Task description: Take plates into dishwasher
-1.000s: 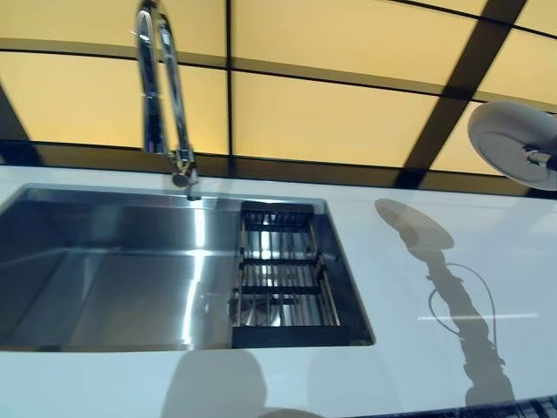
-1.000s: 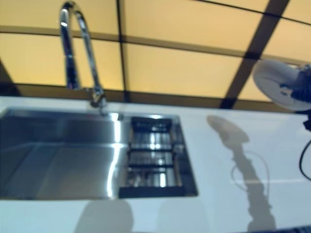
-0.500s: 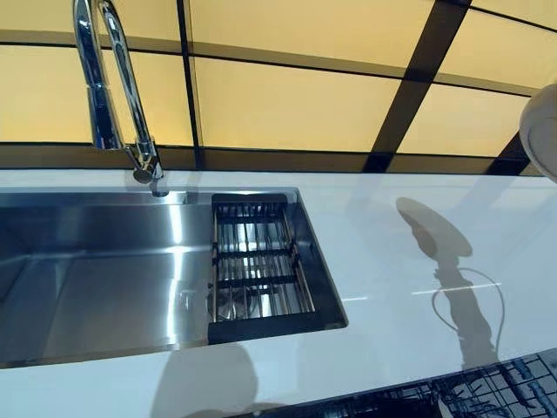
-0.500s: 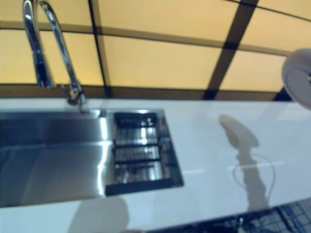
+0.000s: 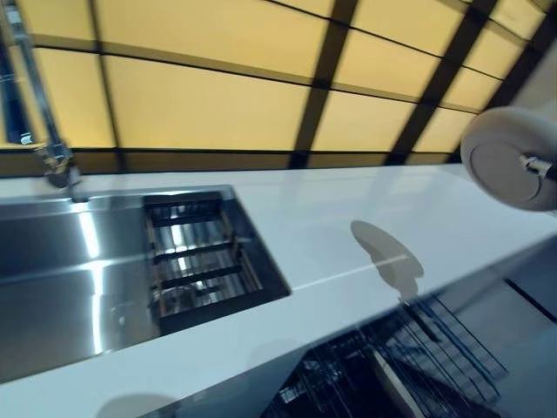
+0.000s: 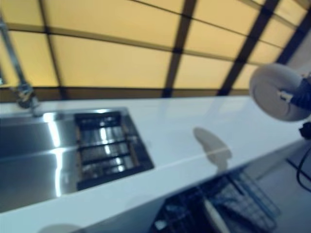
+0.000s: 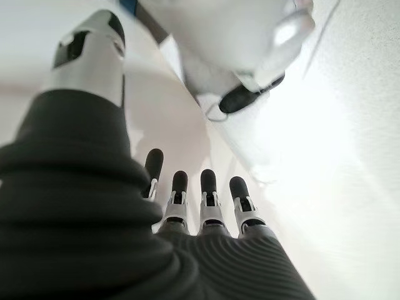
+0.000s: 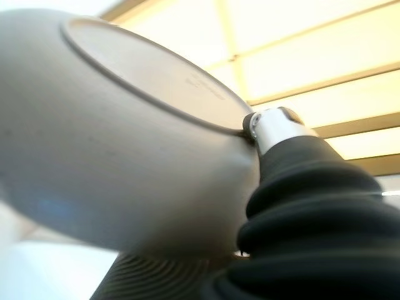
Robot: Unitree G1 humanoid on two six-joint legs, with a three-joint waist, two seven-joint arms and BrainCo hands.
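Past counter [image 5: 348,235] edge, hand-held [image 5: 541,165] plate [image 5: 505,157]

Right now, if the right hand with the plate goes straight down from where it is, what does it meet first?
Probably the open dishwasher rack. The right hand holds the plate beyond the end of the white counter, above the rack. Depth is unclear, so it might clip the counter's edge.
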